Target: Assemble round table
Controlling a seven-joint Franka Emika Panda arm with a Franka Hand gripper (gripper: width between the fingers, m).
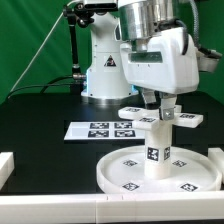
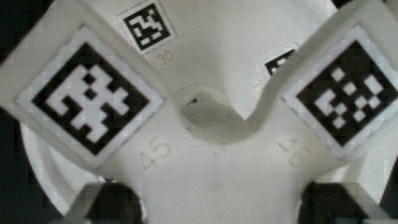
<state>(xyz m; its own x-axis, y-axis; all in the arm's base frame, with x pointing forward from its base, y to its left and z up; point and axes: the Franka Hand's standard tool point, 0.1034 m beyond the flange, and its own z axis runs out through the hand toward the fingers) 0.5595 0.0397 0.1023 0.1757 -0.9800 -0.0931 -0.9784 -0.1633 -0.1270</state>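
White plastic brackets [image 1: 5, 166] flank the black desk [image 1: 40, 115]; the marker board [image 1: 100, 129] lies mid-frame. Lower right, the leg [image 1: 156, 150] stands upright on the round disc [image 1: 120, 170], with the foot [image 1: 162, 116] on top. The end effector [image 1: 161, 104] reaches straight down, clamped on the foot.

- The tool [image 1: 160, 104] fingertips are clamped on the cross-bar foot [image 1: 161, 116], a few centimetres apart.
- The leg [image 1: 157, 150] covers part of the round disc [image 1: 118, 172].
- In the wrist view, the cross-bar foot [image 2: 199, 110] runs past every edge, and the fingertips [image 2: 103, 203] are blurred.
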